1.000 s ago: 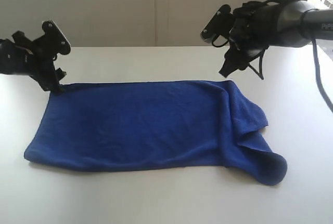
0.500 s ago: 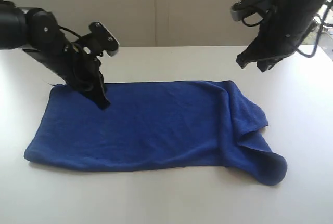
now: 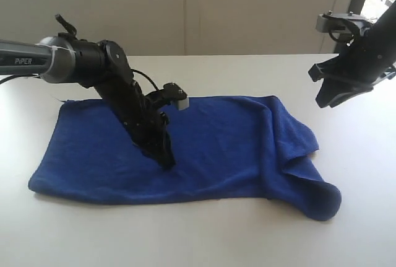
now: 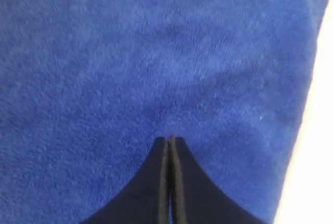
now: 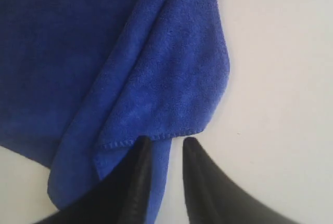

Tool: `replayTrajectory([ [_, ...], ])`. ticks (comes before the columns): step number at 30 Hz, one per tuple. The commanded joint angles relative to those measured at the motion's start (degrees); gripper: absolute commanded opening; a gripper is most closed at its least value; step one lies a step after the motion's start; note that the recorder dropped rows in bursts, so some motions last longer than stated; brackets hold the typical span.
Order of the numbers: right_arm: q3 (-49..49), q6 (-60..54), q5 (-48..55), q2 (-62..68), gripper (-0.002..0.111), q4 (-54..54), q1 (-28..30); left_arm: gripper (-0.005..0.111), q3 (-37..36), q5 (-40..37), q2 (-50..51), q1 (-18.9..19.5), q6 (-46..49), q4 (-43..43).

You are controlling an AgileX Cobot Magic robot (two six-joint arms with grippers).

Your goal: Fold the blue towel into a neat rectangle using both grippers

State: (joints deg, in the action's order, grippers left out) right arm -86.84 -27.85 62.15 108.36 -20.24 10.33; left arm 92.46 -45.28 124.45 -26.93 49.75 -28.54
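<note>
- Blue towel (image 3: pixel 210 137) lies spread on the white tabletop (image 3: pixel 185 236), its right end folded over and rumpled.
- Left hand (image 4: pixel 170 140) is clenched, tips in the air above the towel's middle.
- Right hand (image 5: pixel 166 142) is raised off the towel's right end, jaws slightly parted and empty.

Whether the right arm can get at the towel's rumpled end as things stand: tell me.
Probably yes. The right tool hangs in the air over the edge of the rumpled end of the blue towel, jaws apart, with only air between. The left tool hovers over the towel's middle, clear of that end.
</note>
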Motion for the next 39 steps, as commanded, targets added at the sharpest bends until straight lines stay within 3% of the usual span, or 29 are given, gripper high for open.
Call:
replayTrajectory([
  [1, 0.4, 1.2, -2.1, 3.5, 0.04, 0.8, 0.4, 0.0, 0.2, -4.2, -0.2, -0.1, -6.2, 10.5],
  [5, 0.4, 1.2, -4.3, 7.2, 0.042, 0.7, 0.4, 0.0, 0.2, -6.5, -0.1, 0.3, -9.6, 17.4],
  [16, 0.4, 0.6, -8.4, 13.4, 0.042, -2.0, -0.1, 0.0, 0.2, -17.2, -0.1, 4.5, -10.8, 19.0],
  [24, 0.4, 0.4, -11.9, 15.1, 0.041, -2.2, -2.3, 0.0, 0.2, -17.8, -0.1, 5.6, -10.8, 19.0],
  [28, 0.4, 0.6, -13.0, 15.4, 0.033, -2.2, -2.6, 0.0, 0.2, -17.3, -0.1, 5.6, -10.8, 18.9],
  [35, 0.4, 0.6, -13.6, 15.7, 0.002, -2.0, -2.6, 0.0, 0.2, -17.2, -0.1, 5.6, -10.4, 18.9],
  [39, -0.5, 0.6, -16.3, 15.5, 0.0, 1.3, -2.6, 0.0, 0.2, -17.1, -0.1, 5.6, -10.4, 18.9],
])
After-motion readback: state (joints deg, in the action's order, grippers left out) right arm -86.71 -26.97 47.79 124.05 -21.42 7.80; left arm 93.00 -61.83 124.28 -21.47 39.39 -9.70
